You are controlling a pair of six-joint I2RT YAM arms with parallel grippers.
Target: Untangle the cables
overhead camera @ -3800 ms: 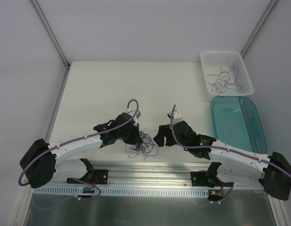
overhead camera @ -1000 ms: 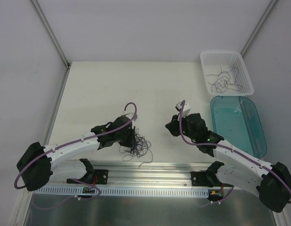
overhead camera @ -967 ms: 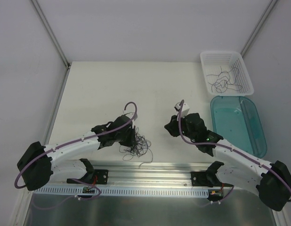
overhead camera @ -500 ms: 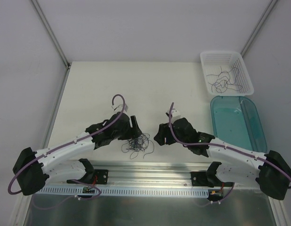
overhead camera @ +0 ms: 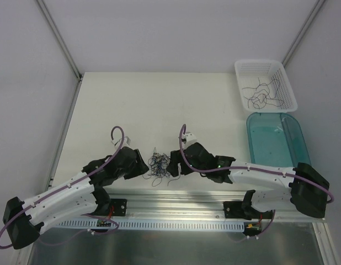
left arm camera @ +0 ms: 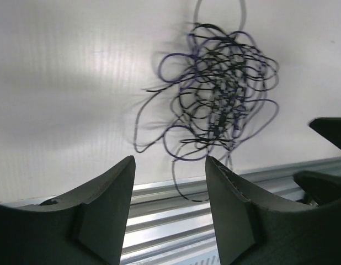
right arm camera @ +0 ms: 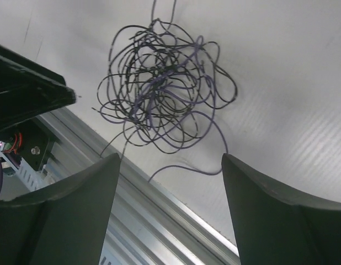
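Wad of cables (overhead camera: 159, 163) loose between left hand (left arm camera: 169, 165) and right hand (right arm camera: 170, 158)

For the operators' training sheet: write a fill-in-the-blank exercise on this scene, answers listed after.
1. The tangled wad of cables lies on the table ____ the left hand and the right hand.
2. In the wrist views both hands are ____, with nothing gripped.
3. A few loose strands lie in the ____ basket at the far right.

Missing words: between; open; white.
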